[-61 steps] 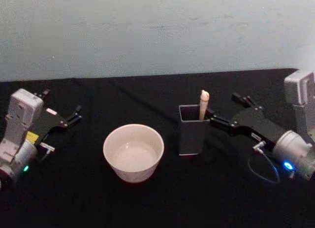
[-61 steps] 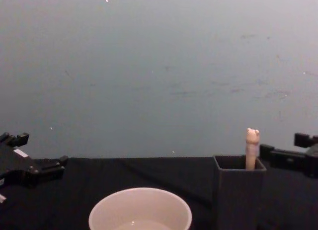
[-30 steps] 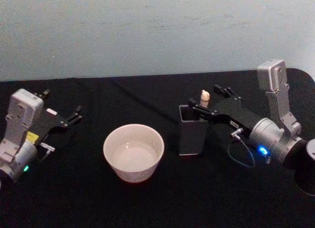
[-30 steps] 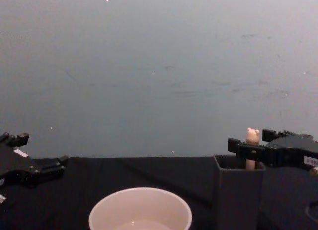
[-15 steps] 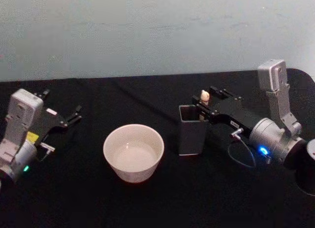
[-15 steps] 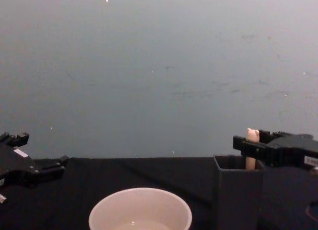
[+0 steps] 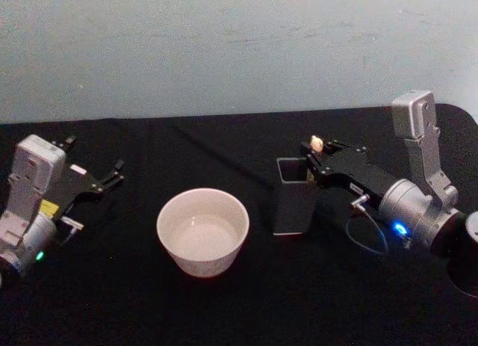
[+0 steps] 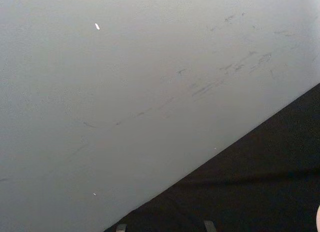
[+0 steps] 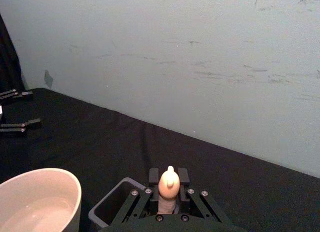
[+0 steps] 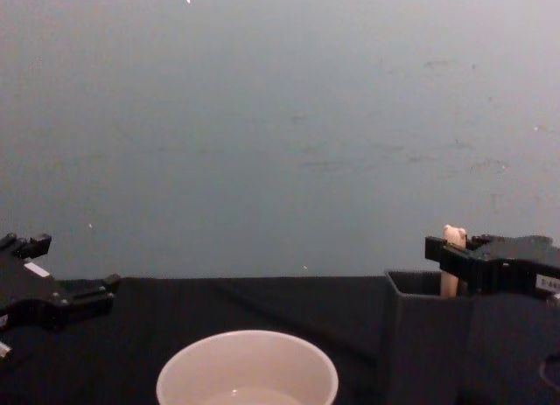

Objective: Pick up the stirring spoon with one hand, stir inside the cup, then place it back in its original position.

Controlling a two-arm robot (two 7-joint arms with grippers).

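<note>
**A:** What could go wrong from here?

**B:** The lift. The right gripper (image 7: 317, 158) has the spoon (image 9: 169, 183) by its handle. The rest of the spoon runs down into the box (image 7: 292, 211) directly beneath the jaws. If the pull goes sideways instead of straight up, I'd expect the spoon to catch the box wall and drag or tip the box on the bench (image 7: 149, 309).

**A:** Anything else?

**B:** The handle is slim, and the grip sits high, just under the little bear head. It might swivel or slip in the jaws once the lower end comes free. The cup (image 7: 200, 262) stands past the box from the jaws, towards the other arm, so a low carry could knock its rim.

**A:** And the jaws themselves?

**B:** Nearly together, clamped on the handle from both sides, with the bear head poking out just above them. Whether they also brush the box rim, I cannot tell.

**A:** The other arm?

**B:** The left gripper (image 7: 95, 153) rests well beyond the cup, jaws wide apart, holding nothing.
</note>
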